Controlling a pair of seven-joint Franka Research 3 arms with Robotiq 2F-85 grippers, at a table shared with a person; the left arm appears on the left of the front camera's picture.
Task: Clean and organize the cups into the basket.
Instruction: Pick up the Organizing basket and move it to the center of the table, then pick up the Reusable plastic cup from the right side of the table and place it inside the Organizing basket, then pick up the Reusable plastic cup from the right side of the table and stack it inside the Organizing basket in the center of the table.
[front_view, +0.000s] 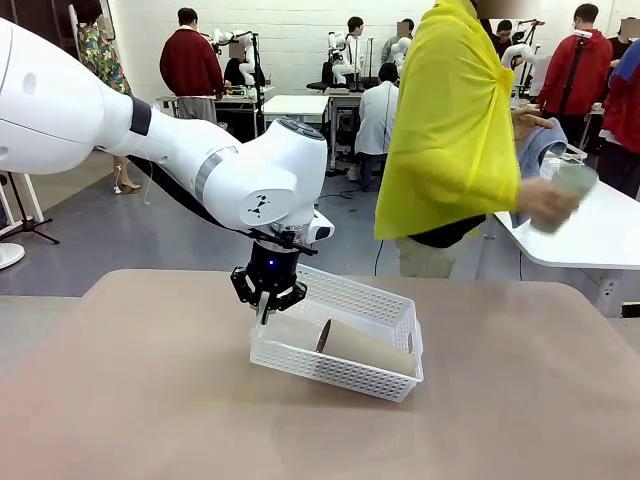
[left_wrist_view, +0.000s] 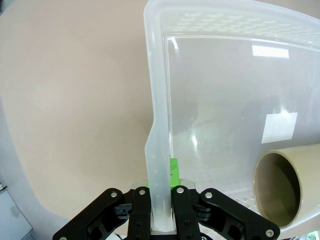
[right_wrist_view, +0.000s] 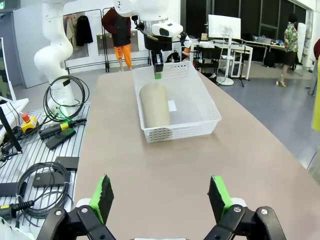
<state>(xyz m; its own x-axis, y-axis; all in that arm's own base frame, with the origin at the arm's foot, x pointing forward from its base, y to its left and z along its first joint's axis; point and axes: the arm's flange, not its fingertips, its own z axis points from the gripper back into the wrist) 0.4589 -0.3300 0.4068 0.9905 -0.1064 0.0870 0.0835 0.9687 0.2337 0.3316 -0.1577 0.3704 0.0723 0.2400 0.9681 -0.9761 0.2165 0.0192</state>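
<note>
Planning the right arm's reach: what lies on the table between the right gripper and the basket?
Nothing: in the right wrist view, bare table runs from the open right gripper to the basket.

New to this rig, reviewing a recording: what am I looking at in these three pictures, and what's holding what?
Two white robot arms share a table with a person. The front picture looks across the table; the other two come from cameras on each wrist. The left fingers are shut on the basket by its rim; that end looks lifted. One brown cup lies on its side inside. The right fingers stand open above the table, holding nothing. Beyond, the person's hand holds a green cup.
</note>
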